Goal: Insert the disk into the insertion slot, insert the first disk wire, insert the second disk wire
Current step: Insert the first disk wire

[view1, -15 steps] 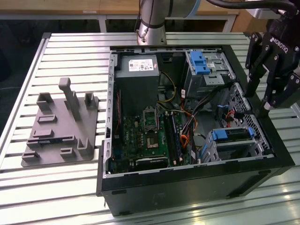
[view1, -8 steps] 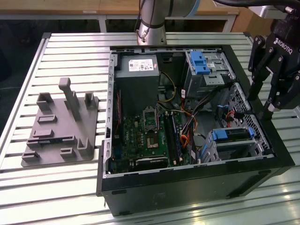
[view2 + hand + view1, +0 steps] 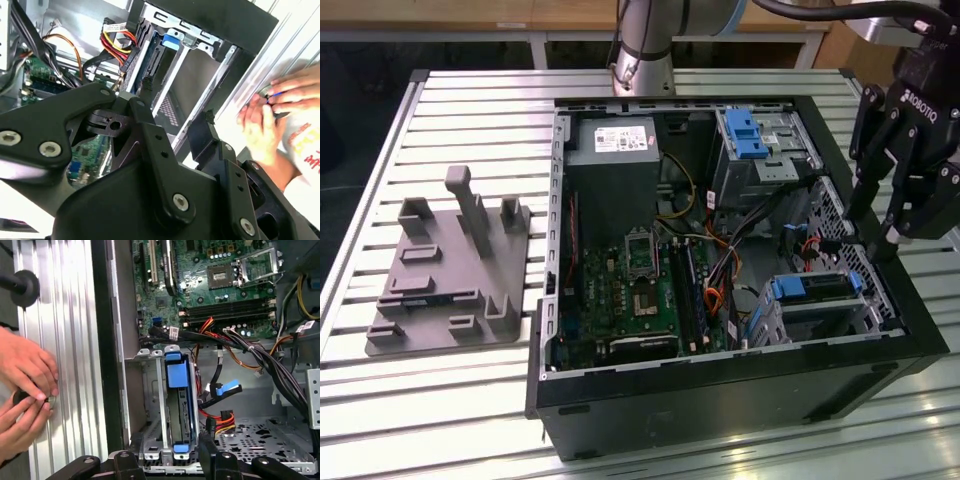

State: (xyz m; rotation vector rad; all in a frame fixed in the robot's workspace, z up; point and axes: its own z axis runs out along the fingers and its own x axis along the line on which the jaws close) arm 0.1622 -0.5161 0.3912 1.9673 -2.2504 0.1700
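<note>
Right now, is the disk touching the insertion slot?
Touching. In the first wrist view the disk sits inside the insertion slot, held between its walls.

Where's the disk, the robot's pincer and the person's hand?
the disk (image 3: 180, 407): first wrist view, its thin edge between the blue ends.
the pincer (image 3: 872, 230): exterior view, midway between its fingertips.
a hand (image 3: 22, 365): first wrist view, its left edge.

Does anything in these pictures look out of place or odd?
Yes. A person's hands are over the slatted table just outside the computer case, close to the open gripper, handling some small item. Inside, the blue-ended wire hangs loose beside the disk.
</note>
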